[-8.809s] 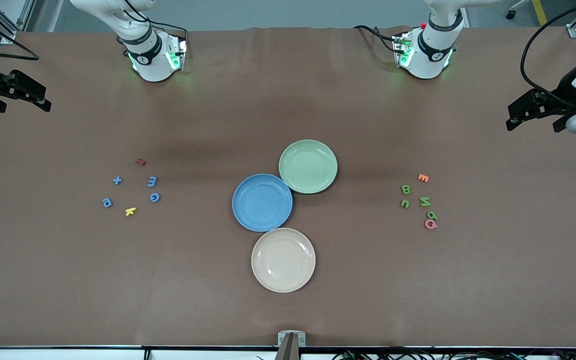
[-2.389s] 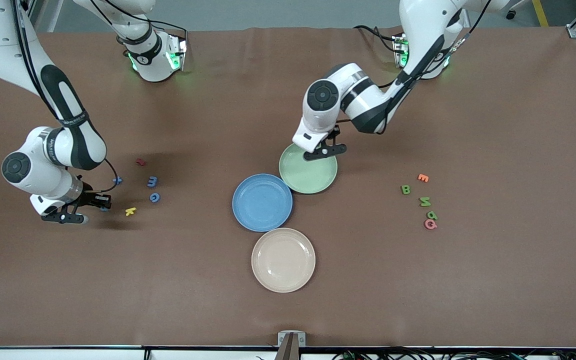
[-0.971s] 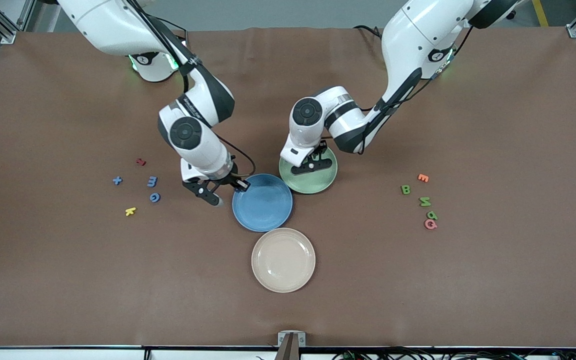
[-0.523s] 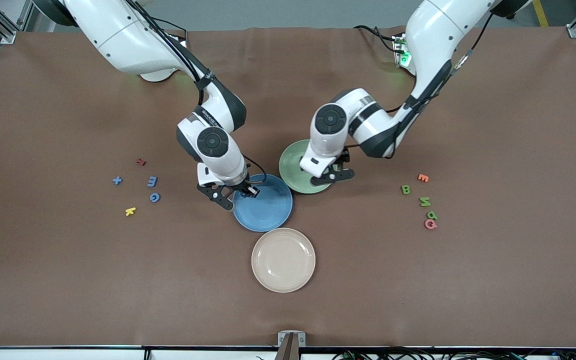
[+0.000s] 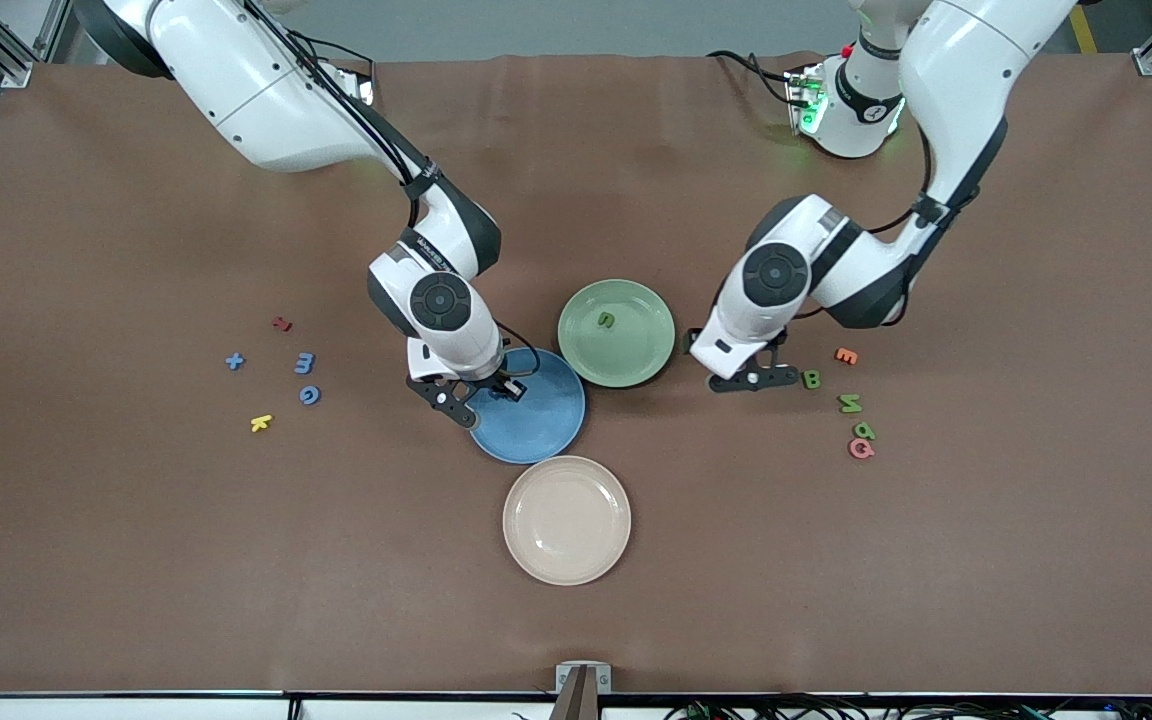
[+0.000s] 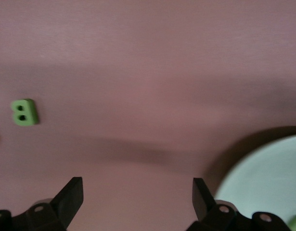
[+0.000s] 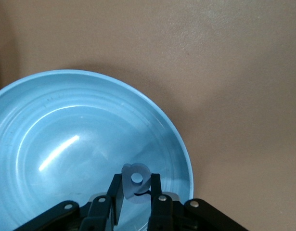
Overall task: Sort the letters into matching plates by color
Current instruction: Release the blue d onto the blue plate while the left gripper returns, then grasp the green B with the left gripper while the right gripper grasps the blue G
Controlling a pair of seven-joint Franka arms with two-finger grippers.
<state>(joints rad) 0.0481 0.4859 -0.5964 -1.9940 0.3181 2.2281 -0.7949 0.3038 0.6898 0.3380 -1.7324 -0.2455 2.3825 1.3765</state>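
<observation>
The cream plate (image 5: pixel 566 520) is sitting closest to the front camera, with nothing in it; it is not part of the sorting. Next up the table, at about eleven o'clock from it, the blue plate (image 5: pixel 529 408) is lying under the right gripper (image 5: pixel 478 397); that gripper is pinching a small blue letter (image 7: pixel 134 184) tight between its tips, just above the plate's rim. So the step in hand looks like dropping that blue letter; the next move is calling for the tips to let go while the letter is hanging over the blue plate.

At one o'clock from the blue plate, and touching it, the green plate (image 5: pixel 616 333) is holding one green letter (image 5: pixel 606 320) already. The left gripper (image 5: pixel 753 379) is hovering over the bare table (image 5: pixel 136 560) between the green plate and the green B (image 5: pixel 812 379); its fingers are spread wide and carrying nothing; it looks to be going for the B, so it needs to line up over it, come down and squeeze.

Two more green letters (image 5: pixel 850 403) are waiting at four o'clock from the B. Three blue letters (image 5: pixel 305 363) are lying toward the right arm's end.
</observation>
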